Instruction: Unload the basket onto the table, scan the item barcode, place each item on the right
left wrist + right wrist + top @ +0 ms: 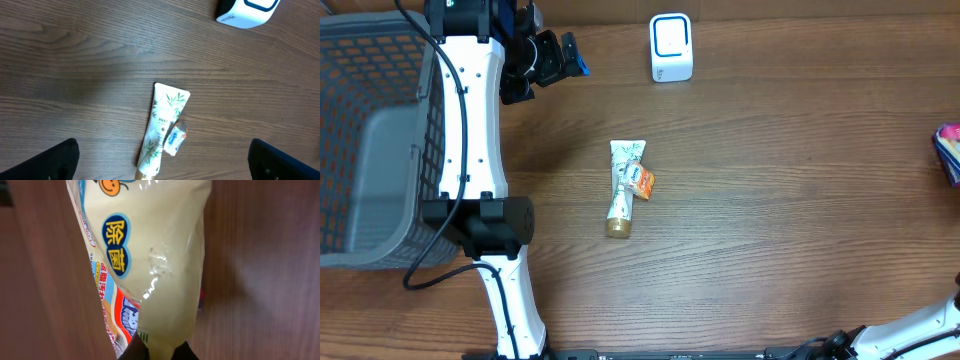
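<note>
My right gripper [160,352] is shut on the bottom edge of a cream plastic pouch [160,255] with blue and red print, which fills the right wrist view above the wooden table. A colourful corner of another packet [948,152] shows at the right edge of the overhead view. No barcode shows clearly on the pouch. The white scanner [671,48] with a blue-ringed window stands at the back centre, and its edge [247,11] shows in the left wrist view. My left gripper [555,55] hangs open at the back left, its fingers [55,162] wide apart with nothing between them.
A white tube with leaf print and a gold cap [623,185] lies mid-table, with a small orange-and-white packet [641,181] on it; both show as the tube [162,120] and packet [175,139] under the left wrist. A grey mesh basket [390,60] fills the left side.
</note>
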Robot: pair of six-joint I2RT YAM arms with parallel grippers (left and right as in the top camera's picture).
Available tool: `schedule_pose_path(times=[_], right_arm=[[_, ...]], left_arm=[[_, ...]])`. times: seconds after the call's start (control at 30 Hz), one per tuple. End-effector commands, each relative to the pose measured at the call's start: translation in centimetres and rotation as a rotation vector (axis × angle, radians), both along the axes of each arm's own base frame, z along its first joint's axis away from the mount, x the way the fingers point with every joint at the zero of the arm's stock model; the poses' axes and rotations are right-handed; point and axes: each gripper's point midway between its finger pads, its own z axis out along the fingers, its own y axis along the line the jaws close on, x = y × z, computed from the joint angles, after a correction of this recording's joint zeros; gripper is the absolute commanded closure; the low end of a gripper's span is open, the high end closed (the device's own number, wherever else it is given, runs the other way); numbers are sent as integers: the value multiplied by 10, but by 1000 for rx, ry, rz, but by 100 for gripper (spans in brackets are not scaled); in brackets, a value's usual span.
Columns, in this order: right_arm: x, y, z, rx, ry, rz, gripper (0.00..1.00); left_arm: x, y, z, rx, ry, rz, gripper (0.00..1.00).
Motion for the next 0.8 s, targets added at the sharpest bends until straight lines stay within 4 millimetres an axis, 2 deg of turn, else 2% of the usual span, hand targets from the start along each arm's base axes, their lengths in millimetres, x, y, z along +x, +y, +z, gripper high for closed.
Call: schedule_pose_path(times=[0.0, 0.07, 0.1, 0.17, 0.2, 0.27, 0.33, 0.4, 0.57, 0.6, 0.7, 0.77], right_arm=[[-26, -17, 12, -108, 96, -27, 96], [-35, -22, 8, -125, 133, -48, 93], [-35, -23, 7, -132, 135, -32, 87], [-33, -23, 7, -154, 142, 30, 69], [-32, -22, 6, -164, 147, 66, 53], [-32, -19, 6, -157, 145, 84, 38], [-25, -10, 8, -118, 103, 109, 34], [-14, 0, 20, -85, 26, 143, 34], [6, 31, 77, -92, -163, 230, 32], [17, 52, 98, -96, -253, 335, 31], [33, 107, 129, -57, -398, 559, 30], [46, 166, 140, -20, -472, 796, 26]], left_arm=[[-1, 2, 6, 4, -15, 9, 0], [-1, 2, 6, 4, -15, 9, 0], [-1, 2, 6, 4, -15, 9, 0], [-1, 2, 6, 4, -15, 9, 0], [-1, 2, 6, 4, -15, 9, 0], [-1, 2, 6, 4, -15, 9, 0], [-1, 2, 6, 4, -15, 9, 0], [-1, 2, 6, 4, -15, 9, 0], [-1, 2, 6, 4, -15, 9, 0], [-1, 2, 6, 4, -15, 9, 1], [-1, 2, 6, 4, -15, 9, 0], [-1, 2, 6, 4, -15, 9, 1]])
